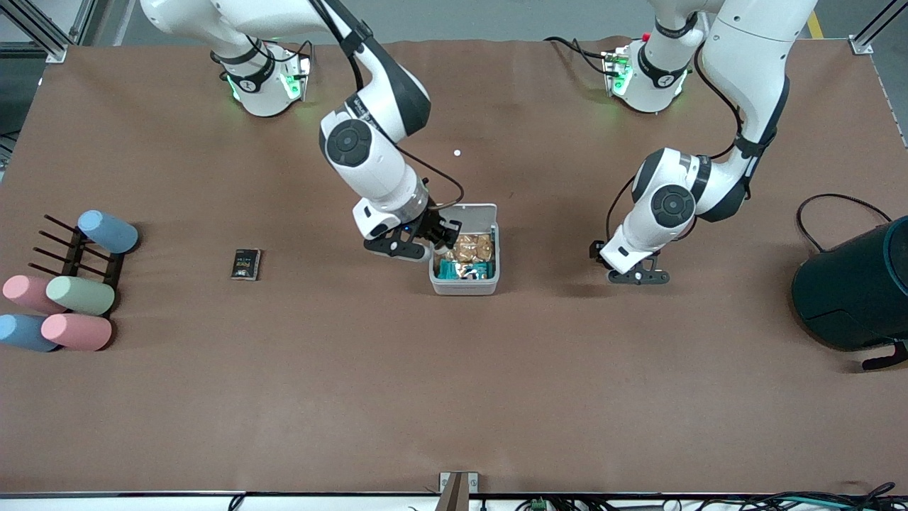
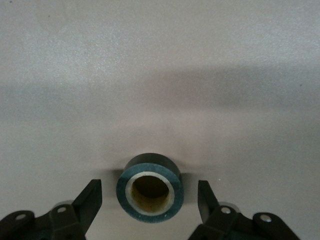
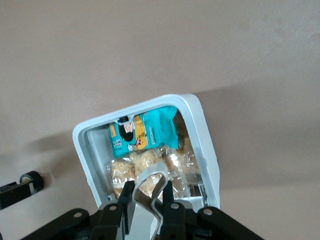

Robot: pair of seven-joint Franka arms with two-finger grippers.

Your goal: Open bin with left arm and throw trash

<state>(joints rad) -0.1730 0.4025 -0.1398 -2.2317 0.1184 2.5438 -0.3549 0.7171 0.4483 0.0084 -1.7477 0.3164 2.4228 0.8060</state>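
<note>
The white bin stands open mid-table, with gold and teal wrappers inside. My right gripper is over the bin's edge toward the right arm's end. In the right wrist view it is shut on a pale looped strip above the open bin. My left gripper is low over the table, toward the left arm's end from the bin. In the left wrist view it is open around the dark tape roll, apart from it. The front view hides the roll. The black packet lies on the table toward the right arm's end.
A large dark teal cylinder with a cable lies at the left arm's end. A black rack with several pastel cylinders sits at the right arm's end. A tiny white speck lies farther from the front camera than the bin.
</note>
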